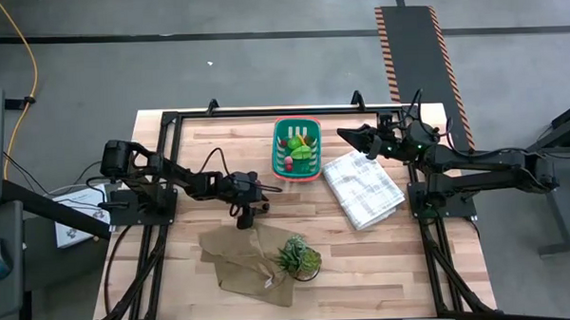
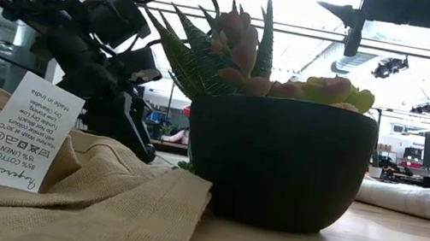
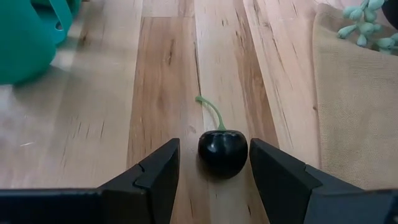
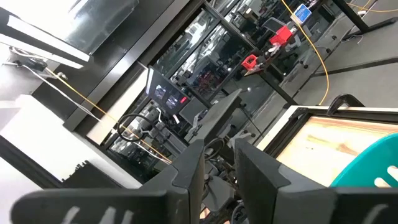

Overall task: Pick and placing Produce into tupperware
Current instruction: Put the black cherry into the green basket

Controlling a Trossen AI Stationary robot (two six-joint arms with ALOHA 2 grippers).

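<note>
Here a dark glossy toy cherry (image 3: 222, 152) is straddled by the left gripper's (image 3: 213, 171) parted fingers, so closing is called for before carriage to the teal slotted plastic basket (image 1: 297, 148)

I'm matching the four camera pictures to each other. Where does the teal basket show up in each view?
High view: the teal basket sits at the table's far middle, produce inside, beside the white folded cloth.
Low view: not visible; the black plant pot fills the middle.
Left wrist view: a teal wall in one corner, apart from the dark cherry between the left end effector's fingers.
Right wrist view: a teal rim at one corner.
Shared landmark: the wooden tabletop.
</note>
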